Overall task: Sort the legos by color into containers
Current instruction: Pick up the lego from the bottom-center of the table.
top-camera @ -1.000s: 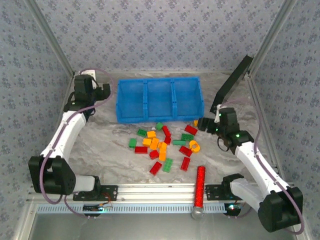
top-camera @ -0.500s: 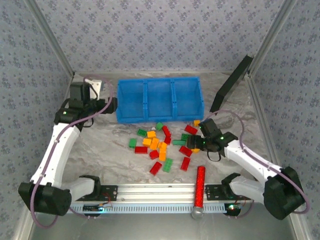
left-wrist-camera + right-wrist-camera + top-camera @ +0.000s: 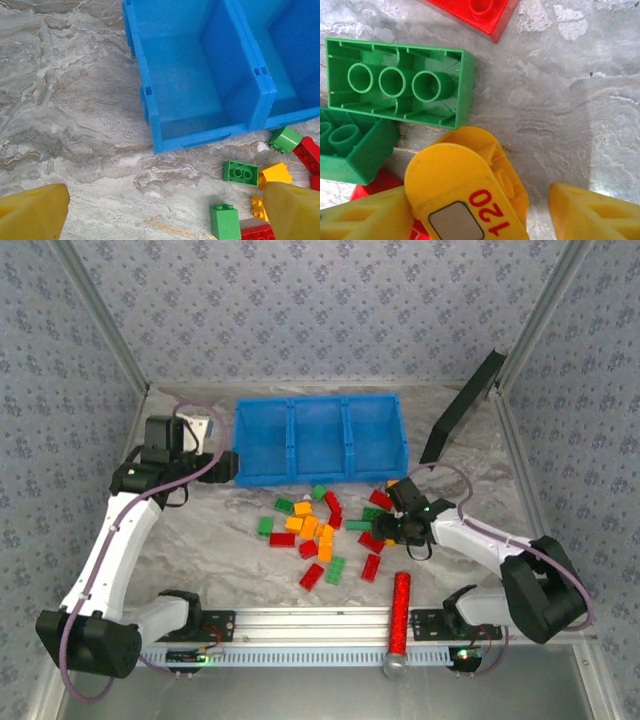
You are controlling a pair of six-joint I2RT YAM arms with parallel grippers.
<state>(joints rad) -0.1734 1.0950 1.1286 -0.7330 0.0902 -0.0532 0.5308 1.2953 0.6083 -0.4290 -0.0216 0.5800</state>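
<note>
Legos [image 3: 320, 530] lie scattered on the marble table [image 3: 200, 530], just near of the blue tray [image 3: 300, 472]. The right gripper [image 3: 470, 215] straddles a rounded yellow lego [image 3: 455, 175], jaws part open and not clamped. The left gripper [image 3: 162, 212] gapes wide and empty beside the tray's left compartment [image 3: 185, 85]. The plastic looks light, stiff and slick, so pinching its flat sides seems best.

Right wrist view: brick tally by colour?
Green bricks: 2
Red bricks: 2 (one cut off at the top edge, one mostly hidden low left)
Yellow rounded piece marked 120: 1
Total: 5
</note>
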